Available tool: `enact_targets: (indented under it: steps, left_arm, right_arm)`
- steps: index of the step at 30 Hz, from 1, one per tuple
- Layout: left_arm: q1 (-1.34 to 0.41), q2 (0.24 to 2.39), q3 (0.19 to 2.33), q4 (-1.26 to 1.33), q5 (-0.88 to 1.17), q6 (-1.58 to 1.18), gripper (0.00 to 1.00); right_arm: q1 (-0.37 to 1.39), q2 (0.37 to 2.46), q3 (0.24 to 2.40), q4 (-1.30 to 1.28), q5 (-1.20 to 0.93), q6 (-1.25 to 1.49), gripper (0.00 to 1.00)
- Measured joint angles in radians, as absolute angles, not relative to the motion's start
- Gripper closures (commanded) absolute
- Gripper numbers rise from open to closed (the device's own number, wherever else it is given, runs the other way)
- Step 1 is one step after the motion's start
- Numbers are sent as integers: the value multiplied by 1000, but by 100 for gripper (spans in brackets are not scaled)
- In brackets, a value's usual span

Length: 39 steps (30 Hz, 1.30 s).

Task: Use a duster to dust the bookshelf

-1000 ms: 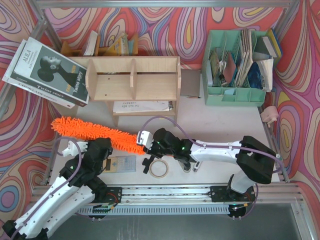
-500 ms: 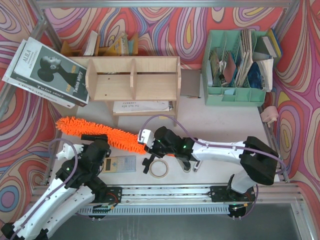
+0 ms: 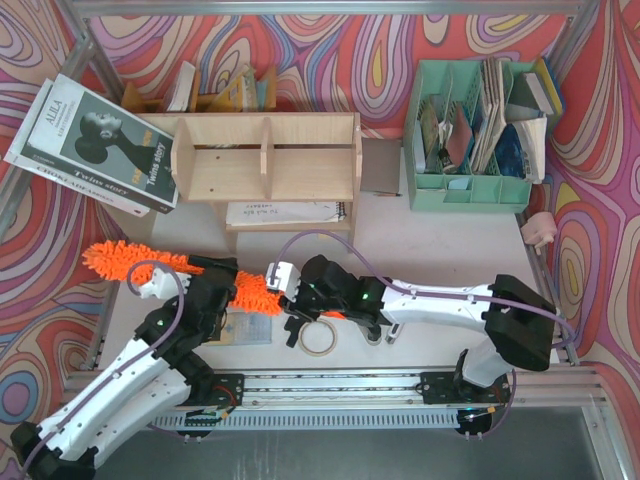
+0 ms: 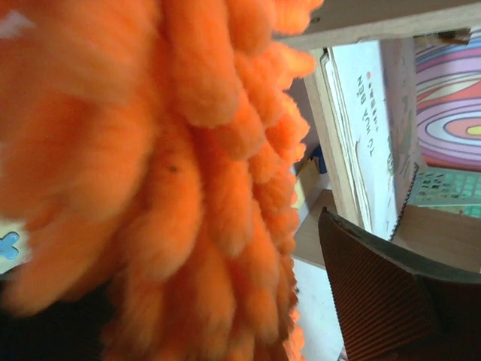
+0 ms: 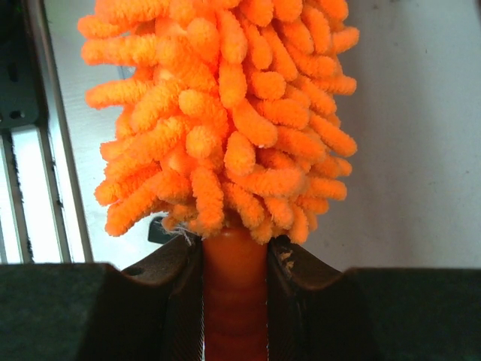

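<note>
Duster point(image 3: 120, 261) lies lower left of centre, long axis left-right, handle at right end. Right claw point(image 5: 234, 256) pinches handle. Left claw point(image 3: 212, 288) spread over fluffy middle. Bookshelf point(image 3: 265, 160) above, toward frame top.

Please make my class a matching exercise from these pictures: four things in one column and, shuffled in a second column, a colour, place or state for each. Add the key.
Column one
1. duster
2. bookshelf
3. file organizer
4. roll of tape

Column two
A. mint green, at the far right
B. bright orange, its handle held in the right claw
C. pale ring, lying flat
D. light wood, with upright dividers

Pairs: 1-B, 2-D, 3-A, 4-C
</note>
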<state>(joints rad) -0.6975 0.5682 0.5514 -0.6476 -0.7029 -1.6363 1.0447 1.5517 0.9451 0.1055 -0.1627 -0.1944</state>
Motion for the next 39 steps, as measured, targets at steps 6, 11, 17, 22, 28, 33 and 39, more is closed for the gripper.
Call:
enact_targets:
  steps: [6, 11, 17, 22, 28, 33, 39]
  left_arm:
    - [-698, 587, 504, -581, -676, -1644, 77]
    - [-698, 542, 500, -572, -685, -1669, 97]
    - [-696, 503, 500, -593, -698, -1692, 100]
    - [-696, 490, 484, -600, -700, -1713, 100]
    - [-696, 490, 484, -598, -699, -1717, 100]
    - [-696, 472, 484, -596, -701, -1716, 100]
    - [-696, 446, 484, -597, -712, -1707, 100]
  right_arm:
    - [1055, 1557, 960, 93, -159, -190, 85]
    - [1060, 1565, 960, 106, -157, -176, 72]
    - [1063, 1565, 960, 134, -152, -177, 58]
    - [1062, 1569, 960, 144, -128, -176, 51]
    - [1062, 1580, 960, 152, -108, -176, 49]
    - [1062, 1588, 960, 160, -107, -175, 51]
    - [1066, 1588, 960, 173, -107, -175, 50]
